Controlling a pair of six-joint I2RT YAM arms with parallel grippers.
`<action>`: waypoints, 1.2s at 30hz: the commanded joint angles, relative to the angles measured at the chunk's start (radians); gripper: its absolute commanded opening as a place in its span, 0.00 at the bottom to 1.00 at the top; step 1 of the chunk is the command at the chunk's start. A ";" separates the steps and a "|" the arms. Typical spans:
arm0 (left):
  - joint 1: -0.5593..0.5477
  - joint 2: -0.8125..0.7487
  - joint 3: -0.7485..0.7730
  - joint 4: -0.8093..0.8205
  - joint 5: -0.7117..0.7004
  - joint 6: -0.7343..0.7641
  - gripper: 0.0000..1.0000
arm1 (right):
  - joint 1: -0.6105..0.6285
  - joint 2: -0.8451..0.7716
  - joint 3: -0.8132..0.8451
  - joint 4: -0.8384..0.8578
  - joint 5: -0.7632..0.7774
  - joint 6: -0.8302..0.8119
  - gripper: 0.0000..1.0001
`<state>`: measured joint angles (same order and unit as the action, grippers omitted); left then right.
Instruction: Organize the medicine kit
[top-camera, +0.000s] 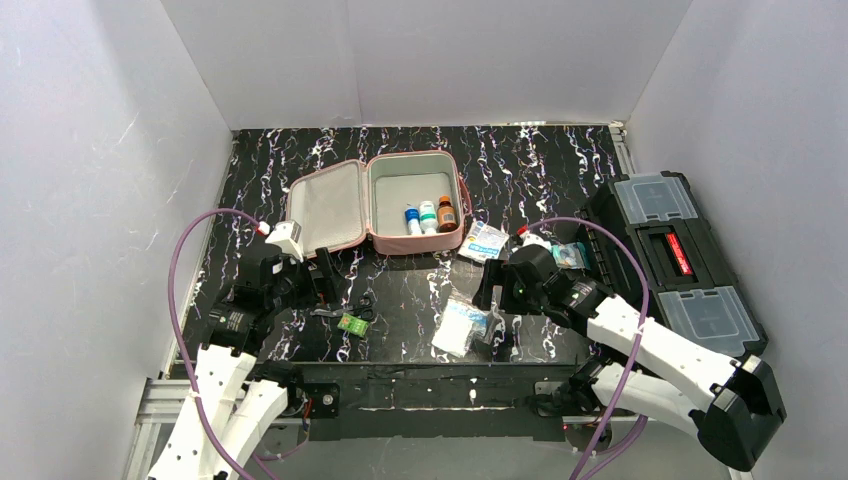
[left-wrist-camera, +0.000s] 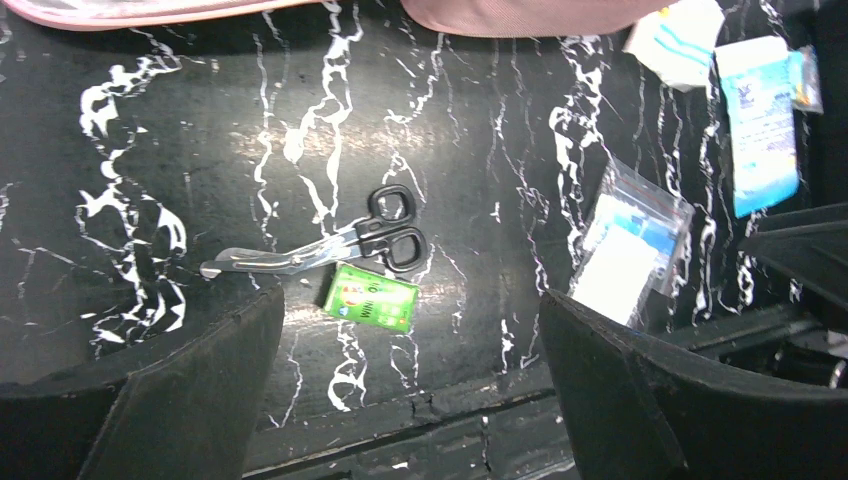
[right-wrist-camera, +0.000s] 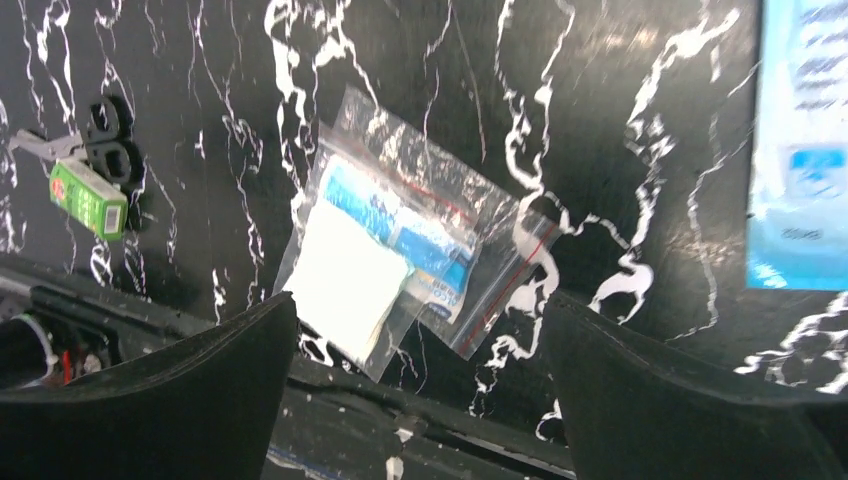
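The pink medicine kit lies open at the back of the table, its lid folded to the left. Three small bottles stand inside it. Black-handled scissors and a small green box lie in front of my left gripper, which is open and hovers above the table with nothing in it. A clear zip bag of packets lies flat below my right gripper, which is open and not touching it. In the top view the left gripper and the right gripper flank the green box and the bag.
A black toolbox with clear compartments fills the right side. White-and-blue packets lie by the kit's front right corner. A white cable fitting with a red cap on my left wrist is near the lid. Another red-capped fitting sits on the right wrist. White walls enclose the table.
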<state>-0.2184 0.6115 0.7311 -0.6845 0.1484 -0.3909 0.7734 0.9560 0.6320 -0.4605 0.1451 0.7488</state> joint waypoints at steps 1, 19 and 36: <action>-0.001 0.007 0.036 -0.008 0.105 0.013 0.99 | -0.001 -0.047 -0.075 0.064 -0.128 0.088 0.95; -0.002 0.010 -0.012 0.023 0.165 -0.006 0.99 | 0.034 -0.001 -0.264 0.306 -0.343 0.288 0.87; -0.002 0.007 -0.020 0.038 0.197 -0.010 0.99 | 0.117 0.256 -0.255 0.432 -0.221 0.409 0.65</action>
<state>-0.2184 0.6268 0.7239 -0.6505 0.3250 -0.4038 0.8737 1.1472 0.3814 -0.0299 -0.1590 1.1277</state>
